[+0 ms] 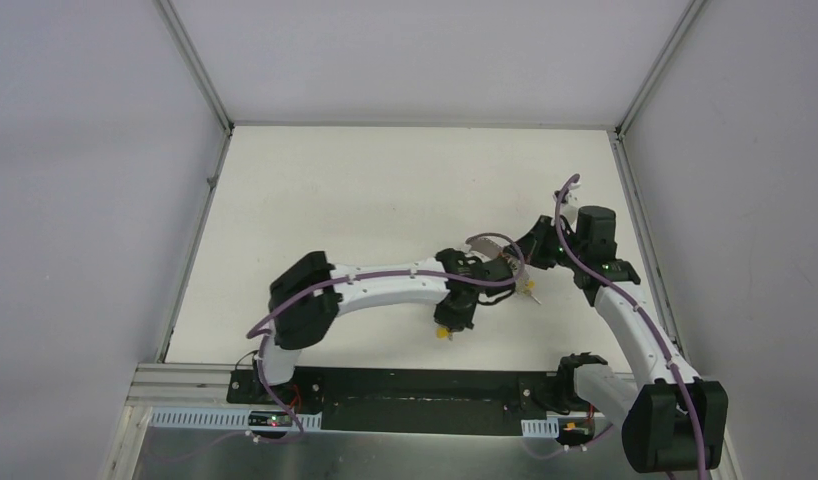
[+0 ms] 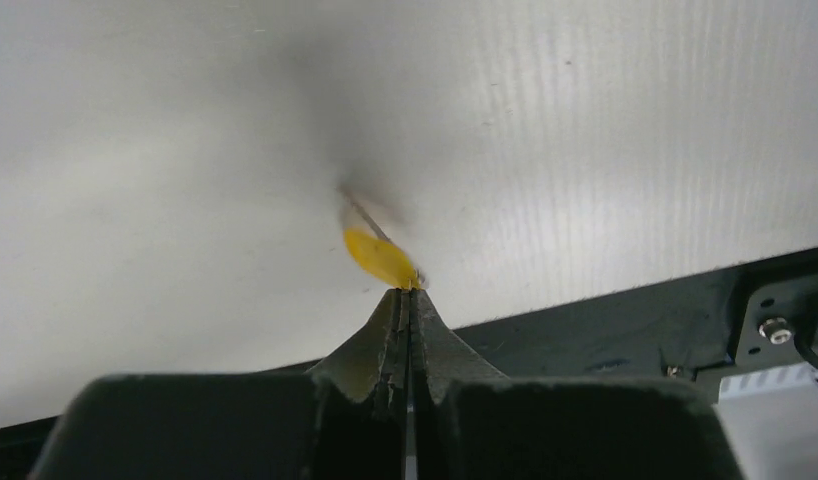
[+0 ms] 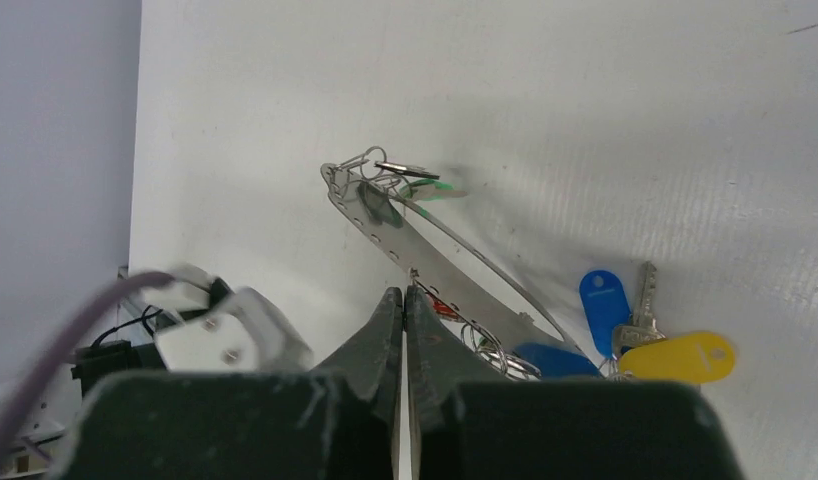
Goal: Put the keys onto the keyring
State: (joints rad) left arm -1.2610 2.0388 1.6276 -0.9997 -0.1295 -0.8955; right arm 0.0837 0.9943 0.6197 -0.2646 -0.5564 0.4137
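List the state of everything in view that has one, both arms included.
left end effector: shut on the yellow key
yellow key: pinched at the fingertips, blurred
right end effector: shut on the keyring
keyring: gripped at its band
green key: threaded on the keyring's far end
blue tag: by the keyring's near end; threaded or not, cannot tell
second yellow tag: beside the blue tag; same doubt
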